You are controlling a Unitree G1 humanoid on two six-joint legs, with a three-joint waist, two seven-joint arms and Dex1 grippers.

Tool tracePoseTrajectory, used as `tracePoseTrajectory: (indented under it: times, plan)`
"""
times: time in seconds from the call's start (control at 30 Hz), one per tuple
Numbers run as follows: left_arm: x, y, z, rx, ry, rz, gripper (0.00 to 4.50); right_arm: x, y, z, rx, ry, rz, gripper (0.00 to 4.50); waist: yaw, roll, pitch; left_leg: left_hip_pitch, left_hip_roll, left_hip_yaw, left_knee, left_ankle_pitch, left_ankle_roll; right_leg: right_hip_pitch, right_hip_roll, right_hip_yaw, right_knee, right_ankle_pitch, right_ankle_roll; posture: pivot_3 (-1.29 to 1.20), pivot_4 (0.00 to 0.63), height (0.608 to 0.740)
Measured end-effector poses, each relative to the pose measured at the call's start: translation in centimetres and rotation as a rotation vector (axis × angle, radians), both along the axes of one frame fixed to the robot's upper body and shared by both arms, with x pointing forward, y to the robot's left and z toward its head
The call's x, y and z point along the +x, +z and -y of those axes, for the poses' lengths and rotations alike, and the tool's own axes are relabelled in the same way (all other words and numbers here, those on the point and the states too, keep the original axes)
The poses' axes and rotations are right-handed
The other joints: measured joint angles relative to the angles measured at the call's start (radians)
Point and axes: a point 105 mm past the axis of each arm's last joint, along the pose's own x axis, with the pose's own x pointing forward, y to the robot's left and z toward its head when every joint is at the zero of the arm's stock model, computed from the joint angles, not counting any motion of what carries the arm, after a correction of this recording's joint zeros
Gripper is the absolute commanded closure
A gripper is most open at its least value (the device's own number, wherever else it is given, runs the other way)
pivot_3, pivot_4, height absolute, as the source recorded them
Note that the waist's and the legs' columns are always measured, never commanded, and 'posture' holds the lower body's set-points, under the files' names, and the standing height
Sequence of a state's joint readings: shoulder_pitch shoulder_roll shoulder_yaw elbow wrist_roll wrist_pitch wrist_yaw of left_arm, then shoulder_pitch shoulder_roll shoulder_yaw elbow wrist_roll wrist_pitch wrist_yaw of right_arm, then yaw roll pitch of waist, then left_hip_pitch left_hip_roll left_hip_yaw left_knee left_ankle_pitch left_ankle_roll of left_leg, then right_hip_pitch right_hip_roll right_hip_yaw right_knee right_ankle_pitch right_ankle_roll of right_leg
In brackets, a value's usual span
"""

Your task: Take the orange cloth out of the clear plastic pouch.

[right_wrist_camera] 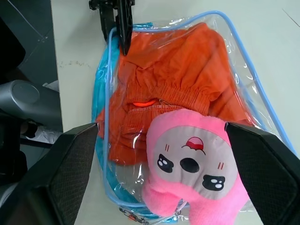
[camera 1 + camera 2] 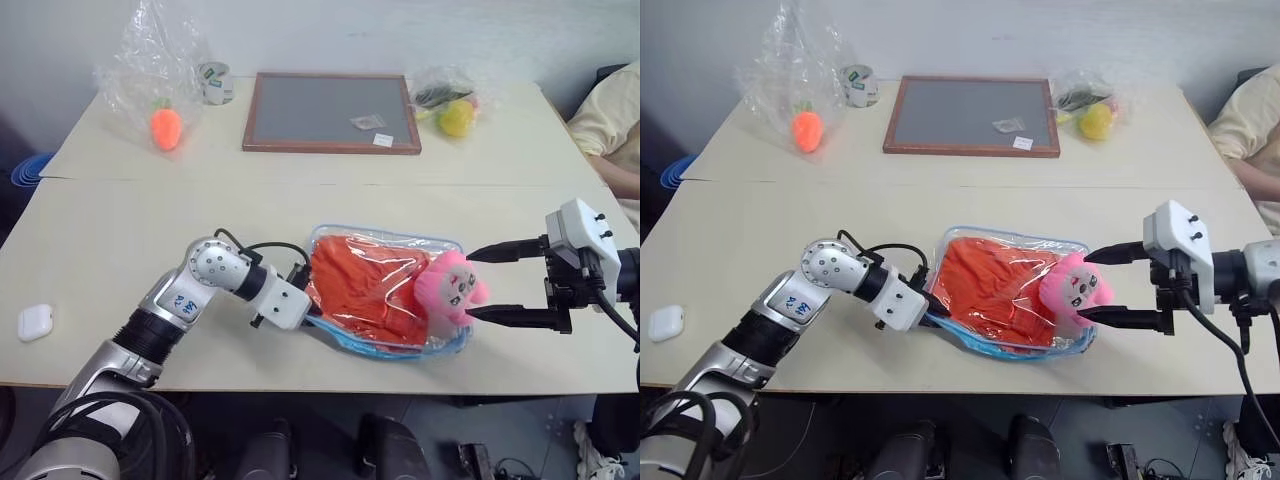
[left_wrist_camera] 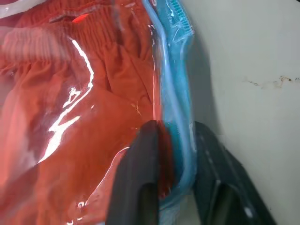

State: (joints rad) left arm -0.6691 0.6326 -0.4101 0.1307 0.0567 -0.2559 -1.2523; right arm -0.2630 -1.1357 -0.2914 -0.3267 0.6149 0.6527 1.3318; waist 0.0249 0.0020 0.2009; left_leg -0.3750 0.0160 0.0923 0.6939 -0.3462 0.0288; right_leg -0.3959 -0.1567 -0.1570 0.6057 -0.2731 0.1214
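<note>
pouch [image 2: 440,243] flat on surface [image 2: 120,240], cloth [image 2: 362,285] inside | left end effector [image 3: 174,154] pinched on pouch's blue edge | right end effector [image 2: 478,284] spread wide around pink plush [image 2: 452,288] | keep edge clamped, clear plush, then draw cloth out

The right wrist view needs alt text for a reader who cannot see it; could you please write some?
A pink plush toy sits between the open right end effector fingers, lying at one end of a clear plastic pouch with blue trim that holds an orange cloth. At the pouch's far edge, the left end effector pinches the trim.
</note>
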Motion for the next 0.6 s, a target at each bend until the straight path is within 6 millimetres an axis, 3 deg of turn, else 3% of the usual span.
tracePoseTrajectory:
  times: [0.17, 0.4, 0.6]
  plan:
    - [-0.4, -0.2, -1.1, -0.048, 0.187, -0.013, 4.48, 0.4, 0.7, -0.2, -0.002, 0.019, 0.037, 0.00, -0.005, 0.000, 0.000, 0.001, 0.001, 0.000, 0.000, 0.000, 0.000, 0.000, 0.000, 0.000, 0.001, 0.000, 0.000, 0.00, 0.150, 0.740]
    - [-0.7, 0.5, -5.5, -0.028, 0.476, 0.053, 4.48, 1.2, 0.5, -1.1, -0.009, 0.066, 0.044, 0.00, -0.005, 0.000, 0.000, 0.001, 0.002, 0.000, 0.000, 0.000, 0.000, 0.000, 0.000, 0.001, 0.000, 0.000, 0.000, 0.00, 0.150, 0.740]
    - [-1.5, 0.6, -6.6, 0.005, 0.380, 0.175, 4.48, 2.1, -0.1, -2.2, 0.006, 0.117, 0.039, 0.00, -0.002, 0.000, 0.000, 0.001, 0.001, 0.000, 0.000, 0.000, 0.000, 0.000, -0.002, 0.000, 0.001, 0.000, 0.000, 0.00, 0.150, 0.740]
